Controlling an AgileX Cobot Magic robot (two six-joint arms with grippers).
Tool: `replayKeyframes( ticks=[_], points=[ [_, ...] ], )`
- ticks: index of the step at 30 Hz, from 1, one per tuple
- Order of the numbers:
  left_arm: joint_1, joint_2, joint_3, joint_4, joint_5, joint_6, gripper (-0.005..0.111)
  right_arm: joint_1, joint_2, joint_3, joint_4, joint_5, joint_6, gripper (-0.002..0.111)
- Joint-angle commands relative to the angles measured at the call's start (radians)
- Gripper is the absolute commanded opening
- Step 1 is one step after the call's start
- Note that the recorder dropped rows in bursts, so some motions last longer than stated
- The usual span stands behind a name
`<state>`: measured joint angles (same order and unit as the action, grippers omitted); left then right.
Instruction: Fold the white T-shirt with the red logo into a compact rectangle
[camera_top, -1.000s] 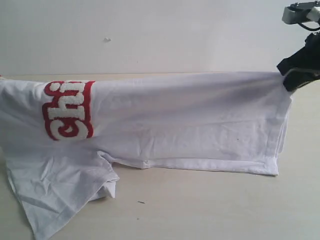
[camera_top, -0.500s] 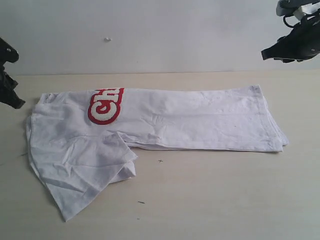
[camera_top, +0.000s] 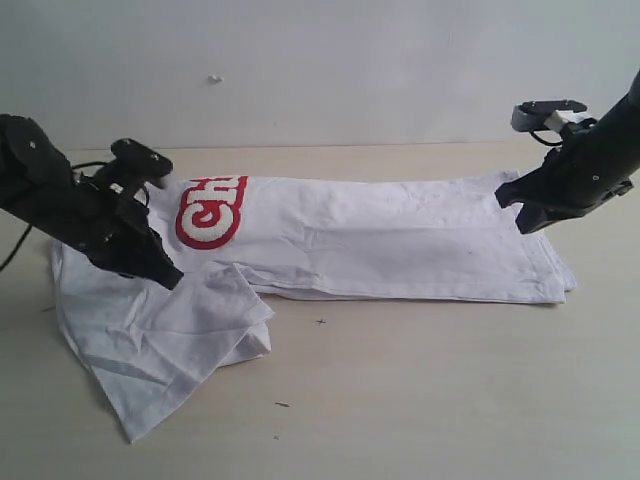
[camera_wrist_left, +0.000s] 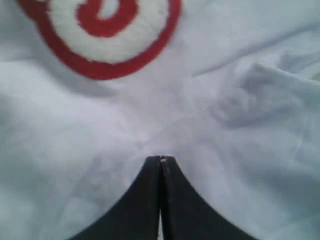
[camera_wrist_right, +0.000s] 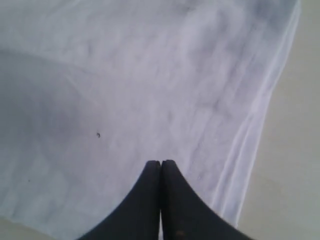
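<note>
The white T-shirt (camera_top: 400, 240) lies on the table as a long band folded lengthwise, with a sleeve (camera_top: 170, 340) spilling out toward the front left. Part of the red logo (camera_top: 210, 212) shows near its left end. My left gripper (camera_top: 170, 278) is shut and sits low over the cloth just in front of the logo (camera_wrist_left: 105, 35); its tips (camera_wrist_left: 160, 159) are pressed together with nothing between them. Over the shirt's right end, near the hem (camera_wrist_right: 250, 165), my right gripper (camera_top: 522, 215) is also shut, with no cloth in its tips (camera_wrist_right: 160, 162).
The shirt rests on a pale wooden table (camera_top: 420, 400) with a white wall (camera_top: 300, 60) behind it. Bare tabletop (camera_wrist_right: 295, 150) shows just past the hem beside the right gripper. A few dark specks (camera_top: 282, 404) lie on the table in front.
The shirt, held up stretched a second ago, was let go and now lies flat. Both grippers drew away, then came down over its two ends and shut.
</note>
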<state>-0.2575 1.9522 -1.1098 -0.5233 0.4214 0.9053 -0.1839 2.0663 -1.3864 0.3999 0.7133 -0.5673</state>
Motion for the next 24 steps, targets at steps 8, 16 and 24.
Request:
replayKeyframes(
  ticks=[8, 16, 24],
  points=[
    [-0.003, 0.167, 0.002, -0.063, 0.164, 0.059, 0.0, -0.003, 0.078, 0.014, 0.016, -0.05, -0.014, 0.0],
    [-0.003, 0.134, 0.079, 0.283, 0.323, -0.195, 0.0, -0.003, -0.008, 0.014, 0.034, -0.003, -0.014, 0.0],
    [-0.003, 0.031, 0.171, 0.311, 0.477, -0.223, 0.0, -0.003, -0.108, 0.014, 0.032, 0.113, -0.014, 0.0]
  ],
)
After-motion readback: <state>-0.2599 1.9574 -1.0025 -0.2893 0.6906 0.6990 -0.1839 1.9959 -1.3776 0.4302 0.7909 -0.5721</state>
